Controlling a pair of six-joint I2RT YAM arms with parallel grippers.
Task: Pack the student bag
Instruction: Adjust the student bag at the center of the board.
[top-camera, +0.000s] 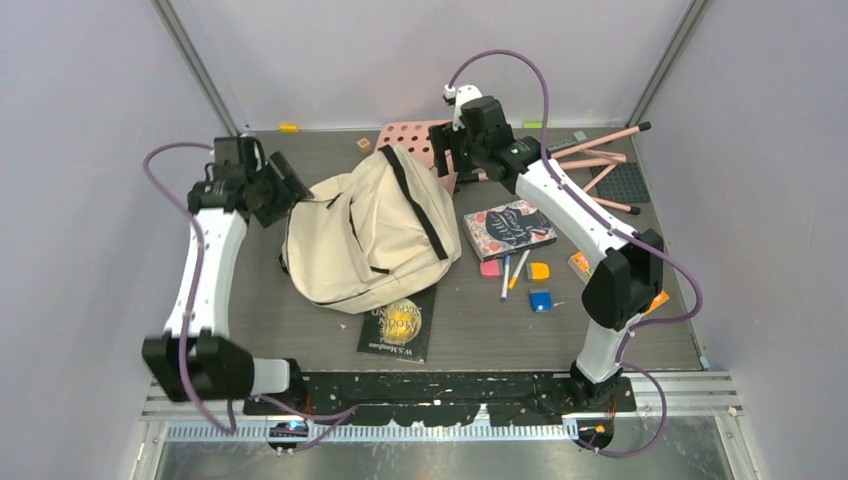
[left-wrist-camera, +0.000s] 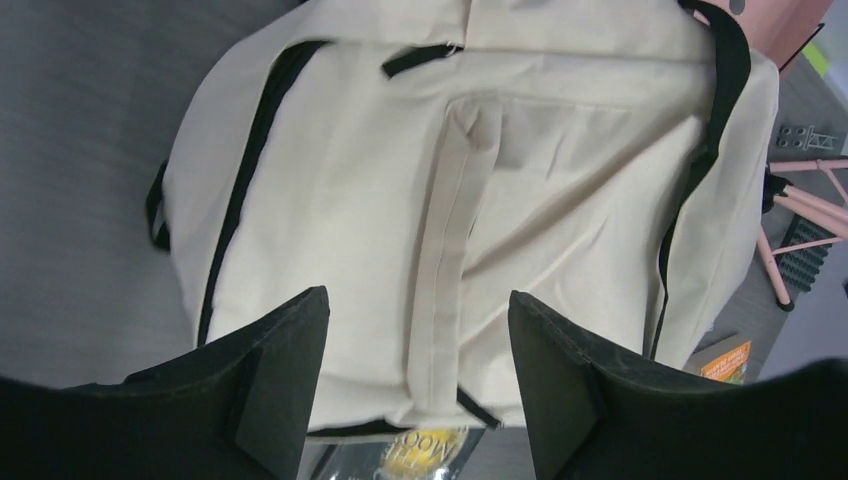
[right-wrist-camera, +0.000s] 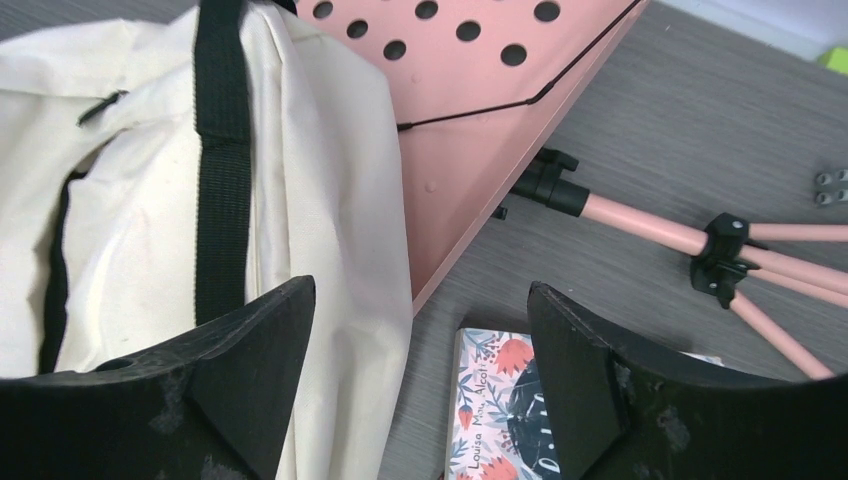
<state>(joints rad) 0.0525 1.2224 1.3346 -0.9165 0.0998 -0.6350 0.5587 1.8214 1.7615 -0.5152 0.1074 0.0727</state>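
- From the top view, the student bag (top-camera: 370, 235) lies slumped mid-bench (top-camera: 260, 320), its near edge resting on a dark book (top-camera: 398, 325). Your left pincer (top-camera: 290, 190) hangs at the bag's far-left corner. Your right pincer (top-camera: 447, 162) hangs at its far-right end, above the pink perforated board (top-camera: 420, 135). The supplies all lie outside the bag, so I judge the step in hand to be opening it.
- In the same view, a floral book (top-camera: 510, 228), pens (top-camera: 506, 278) and erasers (top-camera: 540, 300) sit right of the bag. Pink tripod legs (top-camera: 600, 160) lie at the far right.
- In the left wrist view, your left pincer (left-wrist-camera: 417, 305) is spread wide and holds nothing, with the bag's cream panel (left-wrist-camera: 450, 200) below it. Aim for the black zipper trim (left-wrist-camera: 240, 170) or the small black tab (left-wrist-camera: 420, 58), because loose cloth will only bunch. You cannot tell from here whether the zipper is undone. The dark book (left-wrist-camera: 415, 455) peeks out under the bag's edge and may drag along if you lift.
- In the right wrist view, your right pincer (right-wrist-camera: 420, 295) is also wide and empty. One finger is over the bag (right-wrist-camera: 130, 200), the other over the floral book (right-wrist-camera: 490, 410).
- Also there, the black strap (right-wrist-camera: 220, 150) is the firm thing to pinch, so shift left before you close. The board (right-wrist-camera: 480, 100) lies just beside the bag's side, and the tripod legs (right-wrist-camera: 680, 235) lie further right. Descending where you are risks catching the board's edge or the book.
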